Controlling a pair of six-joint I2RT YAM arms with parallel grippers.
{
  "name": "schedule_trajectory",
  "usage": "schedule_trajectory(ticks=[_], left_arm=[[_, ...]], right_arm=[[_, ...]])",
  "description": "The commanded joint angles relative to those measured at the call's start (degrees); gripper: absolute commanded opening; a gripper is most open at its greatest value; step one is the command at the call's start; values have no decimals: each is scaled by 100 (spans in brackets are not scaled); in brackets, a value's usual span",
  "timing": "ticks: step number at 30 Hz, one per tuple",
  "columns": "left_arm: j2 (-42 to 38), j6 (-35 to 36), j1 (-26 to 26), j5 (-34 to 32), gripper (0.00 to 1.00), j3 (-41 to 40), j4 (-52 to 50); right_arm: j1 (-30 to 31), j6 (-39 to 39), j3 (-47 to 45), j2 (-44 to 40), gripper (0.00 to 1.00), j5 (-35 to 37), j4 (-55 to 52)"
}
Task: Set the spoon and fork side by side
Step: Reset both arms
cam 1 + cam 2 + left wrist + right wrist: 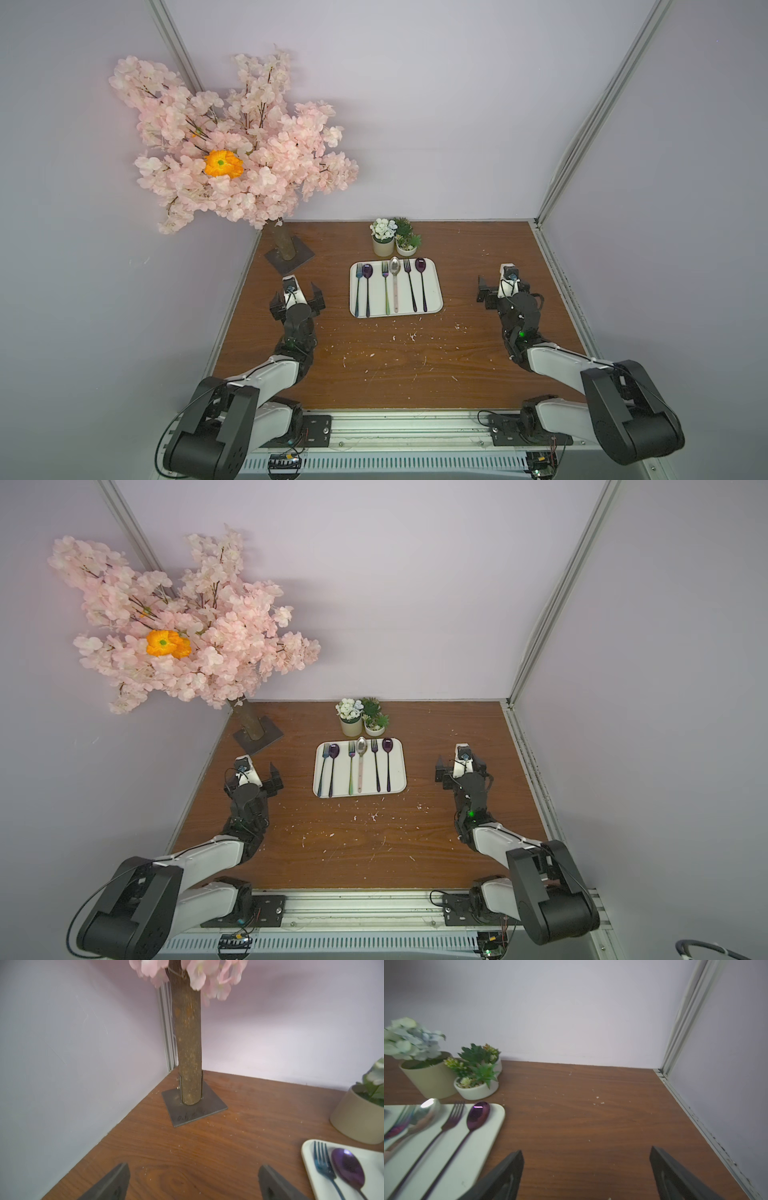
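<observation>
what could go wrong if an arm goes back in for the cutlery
1. Wide-open jaws lowering on the silver metal spoon would likely nudge the iridescent fork lying close beside it on the white tray.
2. The two small potted plants stand just behind the tray's far edge; reaching the utensil heads may tip them.
3. The open left gripper sits near the blossom tree's square metal base plate; a swing could clip it.
</observation>
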Motion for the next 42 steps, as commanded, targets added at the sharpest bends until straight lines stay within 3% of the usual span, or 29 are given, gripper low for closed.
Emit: schedule_trajectory(ticks=[1, 4, 6, 11, 14, 18, 20, 25, 34, 42], left_arm=[[-194, -347, 56, -158, 99, -43, 271], [-429, -682, 56, -257, 99, 98, -216], [-489, -499, 56, -194, 99, 56, -168], [-195, 103, 77, 66, 99, -105, 152], [61, 106, 199, 670, 99, -377, 800], [614, 70, 619, 1530, 99, -609, 1783], [863, 322, 666, 1681, 99, -667, 2396], [1855, 104, 986, 2030, 99, -771, 3334], [2153, 1, 1045, 1995, 99, -133, 2456], [2125, 76, 1045, 2093, 99, -141, 2432]], right_arm=[[284, 365, 921, -168, 99, -664, -1475], [749, 116, 1410, -2, 99, -434, -2530], [800, -1, 1287, -2, 99, -225, -2642], [683, -288, 341, -487, 99, 0, -1341], [481, -495, -78, -603, 99, 39, -498], [90, -517, -361, -351, 99, -55, 374], [-101, -434, -505, -156, 99, -120, 868], [-390, -531, -845, 461, 99, -106, 2090], [-671, -434, -1001, 1783, 99, -237, 3656], [-850, -275, -829, 1758, 99, -430, 3272]])
